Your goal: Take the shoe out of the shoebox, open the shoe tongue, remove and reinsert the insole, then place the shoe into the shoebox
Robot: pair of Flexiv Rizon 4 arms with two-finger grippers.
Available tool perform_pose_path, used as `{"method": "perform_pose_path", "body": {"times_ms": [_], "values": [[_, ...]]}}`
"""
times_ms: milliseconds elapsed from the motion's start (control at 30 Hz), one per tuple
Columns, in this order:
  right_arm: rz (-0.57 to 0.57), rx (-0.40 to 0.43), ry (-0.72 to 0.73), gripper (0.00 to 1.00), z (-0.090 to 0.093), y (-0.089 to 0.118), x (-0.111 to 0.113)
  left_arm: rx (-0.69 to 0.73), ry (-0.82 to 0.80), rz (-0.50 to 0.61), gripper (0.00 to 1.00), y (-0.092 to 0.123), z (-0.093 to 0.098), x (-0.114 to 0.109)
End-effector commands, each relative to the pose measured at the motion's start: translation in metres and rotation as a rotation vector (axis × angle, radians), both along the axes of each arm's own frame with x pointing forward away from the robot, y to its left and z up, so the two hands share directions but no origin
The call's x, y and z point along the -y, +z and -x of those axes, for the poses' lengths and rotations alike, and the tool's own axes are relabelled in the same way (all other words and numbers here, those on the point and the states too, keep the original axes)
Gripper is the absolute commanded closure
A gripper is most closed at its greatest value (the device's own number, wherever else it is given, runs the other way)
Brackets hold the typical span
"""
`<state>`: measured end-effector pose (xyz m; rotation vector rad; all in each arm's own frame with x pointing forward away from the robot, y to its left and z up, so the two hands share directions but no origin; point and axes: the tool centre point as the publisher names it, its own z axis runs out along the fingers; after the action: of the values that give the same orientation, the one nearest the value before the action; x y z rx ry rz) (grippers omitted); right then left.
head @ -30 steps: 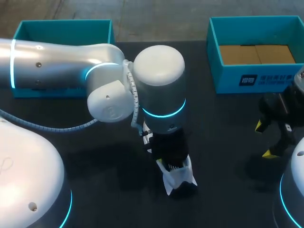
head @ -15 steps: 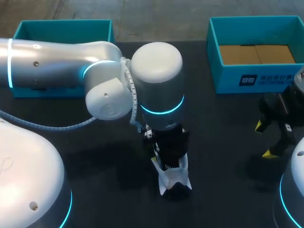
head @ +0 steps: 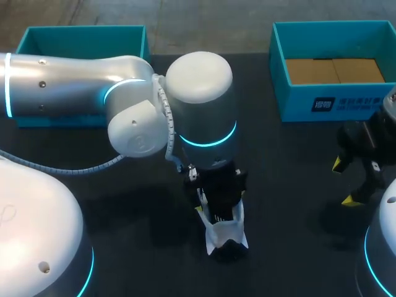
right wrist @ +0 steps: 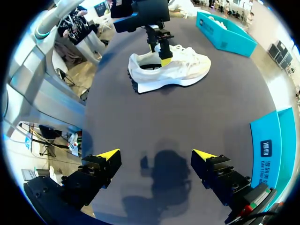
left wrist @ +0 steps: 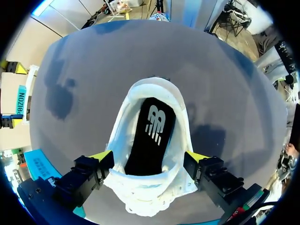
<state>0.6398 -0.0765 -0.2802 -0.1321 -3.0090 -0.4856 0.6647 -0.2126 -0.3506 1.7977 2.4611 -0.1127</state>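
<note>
Shoe (head: 226,234) first: a white sneaker, standing on its sole on the dark surface (head: 291,185), near the middle and a little toward the near edge. Its heel points near. From overhead its front part is hidden under the left arm (head: 74,83). The mouth of the shoe (left wrist: 180,136) gapes wide, and a black insole (left wrist: 151,140) with a white mark lies flat inside it.

The left end effector (left wrist: 149,157) comes straight down over that opening. Its two yellow-tipped fingers (left wrist: 101,155) straddle the collar, one against each side of the upper, but it is open, no longer clamped on the shoe across its width. Seen from the right wrist, the same end effector (right wrist: 158,52) stands upright over the shoe (right wrist: 183,70), with one yellow tip in front of the near side wall.

The right end effector (right wrist: 157,153) hangs well apart at the right side of the surface, its fingers spread wide with nothing between them. From overhead it (head: 344,181) sits just near of the teal shoebox (head: 297,99).

That shoebox is at the far right corner, open, with brown cardboard showing in its bottom. A second teal box (head: 80,34) stands at the far left, partly behind the left arm.
</note>
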Motion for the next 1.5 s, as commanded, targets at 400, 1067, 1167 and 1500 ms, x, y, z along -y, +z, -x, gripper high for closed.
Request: {"method": "perform_pose_path", "body": {"times_ms": [400,1067,1167,1500], "values": [[0.003,0.002,-0.002,0.00,0.001,-0.001,0.000,0.004,-0.003,0.002,0.00,0.006,-0.014,-0.008],[0.003,0.002,-0.002,0.00,0.001,-0.001,0.000,-0.009,-0.076,0.048,0.00,0.029,-0.038,-0.007],[0.003,0.002,-0.002,0.00,0.001,-0.001,0.000,0.013,-0.079,0.057,0.00,0.039,-0.045,-0.009],[0.003,0.002,-0.002,0.00,0.001,-0.001,0.000,0.011,-0.119,0.121,0.00,0.073,-0.051,-0.014]]}}
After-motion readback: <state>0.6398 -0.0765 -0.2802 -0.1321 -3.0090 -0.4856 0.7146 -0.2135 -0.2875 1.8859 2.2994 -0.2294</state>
